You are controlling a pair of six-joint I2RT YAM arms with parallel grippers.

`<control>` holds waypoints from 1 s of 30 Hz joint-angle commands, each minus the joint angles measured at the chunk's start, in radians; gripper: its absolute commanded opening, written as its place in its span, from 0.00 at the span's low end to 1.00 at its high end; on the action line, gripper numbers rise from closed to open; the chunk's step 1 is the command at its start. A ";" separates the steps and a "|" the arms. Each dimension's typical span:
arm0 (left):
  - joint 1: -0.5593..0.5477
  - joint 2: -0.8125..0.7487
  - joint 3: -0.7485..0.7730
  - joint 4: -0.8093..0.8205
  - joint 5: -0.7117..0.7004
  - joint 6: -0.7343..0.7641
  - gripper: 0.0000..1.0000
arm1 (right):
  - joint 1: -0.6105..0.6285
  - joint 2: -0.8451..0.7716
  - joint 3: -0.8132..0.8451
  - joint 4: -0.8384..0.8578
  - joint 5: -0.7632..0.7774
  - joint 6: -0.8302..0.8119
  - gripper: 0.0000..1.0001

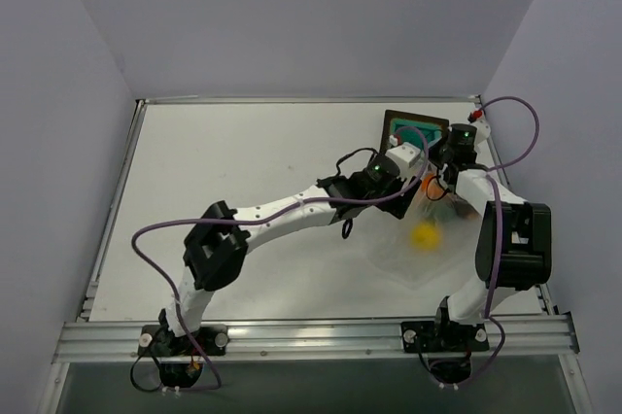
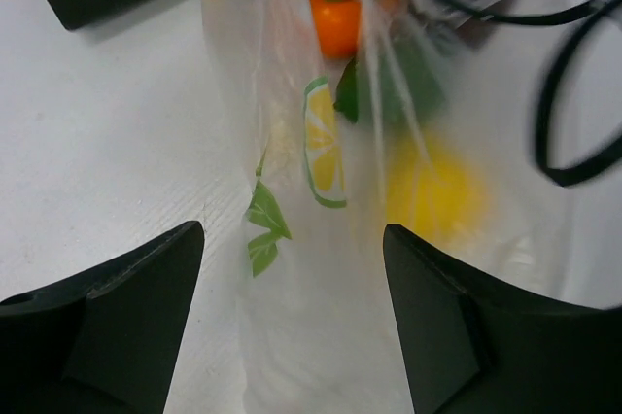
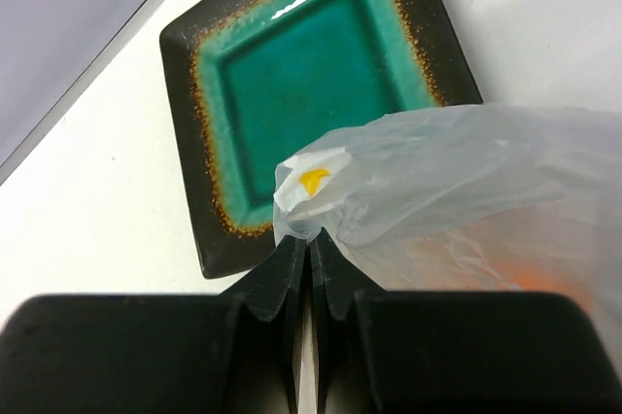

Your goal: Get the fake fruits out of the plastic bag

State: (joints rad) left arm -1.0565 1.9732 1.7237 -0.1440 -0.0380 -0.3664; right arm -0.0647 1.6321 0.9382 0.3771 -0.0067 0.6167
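The clear crinkled plastic bag (image 1: 428, 249) lies at the right of the table, one corner lifted. My right gripper (image 3: 311, 239) is shut on that corner of film. In the left wrist view my left gripper (image 2: 292, 231) stands open, and the bag (image 2: 311, 336) with its printed lemon slice and leaves runs between its fingers. Inside the bag I see an orange fruit with a green stem (image 2: 332, 20), a blurred green fruit (image 2: 394, 84) and the yellow lemon (image 2: 437, 190). The lemon (image 1: 424, 234) also shows from above. Orange colour glows through the film (image 3: 530, 278).
A dark square tray with a teal inside (image 3: 311, 93) sits on the table just beyond the bag, at the back right (image 1: 416, 130). Black cables (image 2: 564, 93) of the right arm hang close to the bag. The right wall stands near.
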 commanded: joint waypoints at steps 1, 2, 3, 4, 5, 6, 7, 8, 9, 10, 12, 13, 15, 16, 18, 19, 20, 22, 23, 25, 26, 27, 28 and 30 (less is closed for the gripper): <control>0.030 0.077 0.144 -0.072 0.065 0.044 0.72 | -0.004 -0.040 -0.001 0.008 -0.044 -0.003 0.00; 0.035 0.097 0.163 -0.074 0.087 0.047 0.70 | -0.004 -0.040 0.001 0.008 -0.052 -0.003 0.00; 0.036 0.114 0.177 -0.078 0.095 0.052 0.69 | -0.004 -0.038 0.001 0.008 -0.055 -0.002 0.00; 0.038 0.143 0.192 -0.080 0.108 0.056 0.68 | -0.006 -0.038 0.002 0.008 -0.056 -0.002 0.00; 0.041 0.154 0.217 -0.081 0.124 0.060 0.67 | -0.006 -0.038 0.002 0.008 -0.061 0.000 0.00; 0.041 0.167 0.226 -0.089 0.134 0.061 0.65 | -0.006 -0.038 0.004 0.008 -0.062 -0.002 0.00; 0.043 0.185 0.232 -0.089 0.139 0.064 0.65 | -0.006 -0.038 0.004 0.008 -0.062 -0.002 0.00; 0.046 0.194 0.246 -0.089 0.144 0.064 0.65 | -0.006 -0.038 0.004 0.009 -0.065 -0.002 0.00; 0.047 0.203 0.250 -0.089 0.153 0.064 0.63 | -0.006 -0.040 0.004 0.009 -0.071 0.000 0.00; 0.050 0.220 0.254 -0.089 0.156 0.063 0.60 | -0.006 -0.041 0.001 0.011 -0.073 0.002 0.00; 0.058 0.233 0.255 -0.088 0.144 0.063 0.45 | -0.006 -0.051 -0.002 0.010 -0.079 0.003 0.01; 0.061 0.239 0.251 -0.080 0.127 0.061 0.24 | -0.006 -0.057 -0.003 0.006 -0.079 0.002 0.01; 0.075 0.237 0.228 -0.053 0.127 0.054 0.06 | -0.006 -0.080 -0.001 -0.027 -0.058 0.000 0.09; 0.079 0.228 0.215 -0.040 0.131 0.038 0.03 | -0.004 -0.092 0.005 -0.059 -0.032 0.002 0.16; 0.090 0.210 0.185 0.007 0.138 0.024 0.02 | -0.001 -0.144 0.011 -0.167 0.043 0.002 0.46; 0.093 0.193 0.160 0.021 0.142 0.014 0.02 | -0.001 -0.168 0.001 -0.181 0.065 -0.003 0.56; 0.095 0.187 0.152 0.030 0.142 0.011 0.02 | 0.000 -0.192 -0.015 -0.202 0.063 -0.012 0.70; 0.101 0.178 0.136 0.052 0.151 -0.008 0.02 | 0.003 -0.274 -0.053 -0.233 0.080 -0.026 0.80; 0.102 0.176 0.129 0.072 0.171 -0.015 0.02 | 0.005 -0.302 -0.065 -0.260 0.085 -0.038 0.84; 0.105 0.173 0.119 0.087 0.185 -0.037 0.02 | 0.009 -0.394 -0.096 -0.290 0.097 -0.049 0.85; 0.105 0.173 0.116 0.092 0.193 -0.042 0.02 | 0.016 -0.423 -0.105 -0.323 0.115 -0.054 0.85; 0.105 0.173 0.111 0.102 0.196 -0.048 0.02 | 0.020 -0.478 -0.117 -0.345 0.126 -0.060 0.84; 0.107 0.168 0.108 0.109 0.196 -0.058 0.02 | 0.025 -0.506 -0.125 -0.363 0.135 -0.058 0.84; 0.108 0.164 0.094 0.126 0.202 -0.068 0.02 | 0.042 -0.567 -0.150 -0.407 0.152 -0.052 0.79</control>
State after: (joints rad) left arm -0.9501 2.2143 1.8034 -0.0921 0.1387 -0.3954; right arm -0.0471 1.1389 0.8200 0.0750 0.0822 0.5797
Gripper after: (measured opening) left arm 0.027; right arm 0.807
